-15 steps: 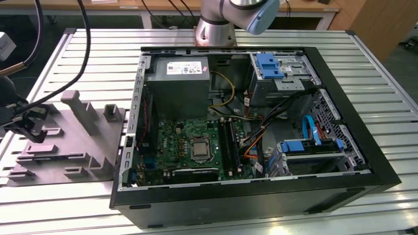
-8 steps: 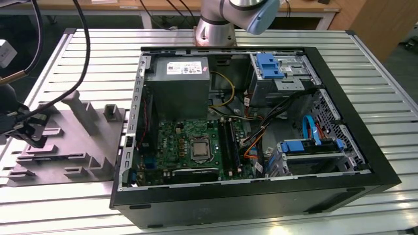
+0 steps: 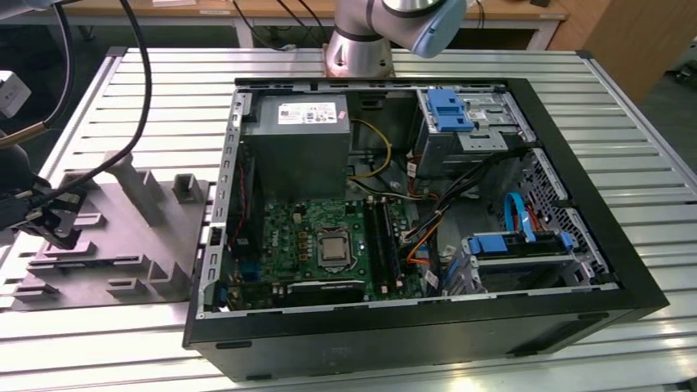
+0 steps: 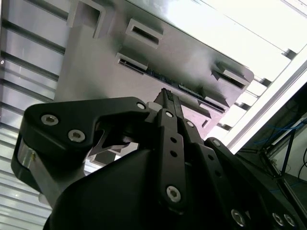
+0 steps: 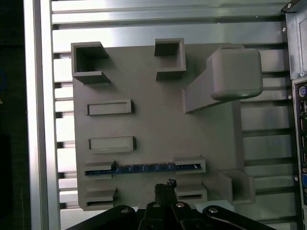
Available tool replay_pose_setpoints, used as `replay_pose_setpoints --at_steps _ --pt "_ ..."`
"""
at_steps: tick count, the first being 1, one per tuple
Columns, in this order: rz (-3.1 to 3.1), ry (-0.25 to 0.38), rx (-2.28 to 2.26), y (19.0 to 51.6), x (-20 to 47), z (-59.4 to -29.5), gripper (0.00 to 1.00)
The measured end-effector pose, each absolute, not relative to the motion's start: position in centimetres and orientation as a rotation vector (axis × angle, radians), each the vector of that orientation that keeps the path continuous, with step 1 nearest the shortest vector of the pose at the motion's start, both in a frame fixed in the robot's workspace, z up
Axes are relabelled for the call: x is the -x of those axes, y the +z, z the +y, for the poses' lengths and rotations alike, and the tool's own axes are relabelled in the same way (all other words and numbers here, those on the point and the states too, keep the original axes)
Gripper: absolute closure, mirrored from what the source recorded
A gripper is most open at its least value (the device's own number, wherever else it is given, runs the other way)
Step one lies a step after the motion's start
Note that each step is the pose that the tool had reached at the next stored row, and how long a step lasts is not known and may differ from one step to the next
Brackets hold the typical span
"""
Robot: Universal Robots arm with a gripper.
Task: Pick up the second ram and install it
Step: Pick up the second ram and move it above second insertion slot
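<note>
gripper (image 5: pixel 165 186) angled down over the grey holder (image 3: pixel 120 245) at the exterior view's left, fingers pressed together, empty | second ram (image 5: pixel 144 167) on edge in a holder slot just beside the gripper, untouched — light, stiff, fragile; judged best pinched across its long faces, mid-length | open computer case (image 3: pixel 436 343) to the right
</note>
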State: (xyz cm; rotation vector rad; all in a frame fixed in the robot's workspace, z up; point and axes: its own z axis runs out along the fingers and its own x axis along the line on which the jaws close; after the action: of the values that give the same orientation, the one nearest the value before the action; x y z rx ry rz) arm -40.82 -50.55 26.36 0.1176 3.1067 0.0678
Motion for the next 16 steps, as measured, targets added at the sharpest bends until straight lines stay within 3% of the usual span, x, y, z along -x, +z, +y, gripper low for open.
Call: replay_pose_setpoints --at_steps 16 --pt "3.111 0.071 0.058 26.31 40.82 -50.55 0.9"
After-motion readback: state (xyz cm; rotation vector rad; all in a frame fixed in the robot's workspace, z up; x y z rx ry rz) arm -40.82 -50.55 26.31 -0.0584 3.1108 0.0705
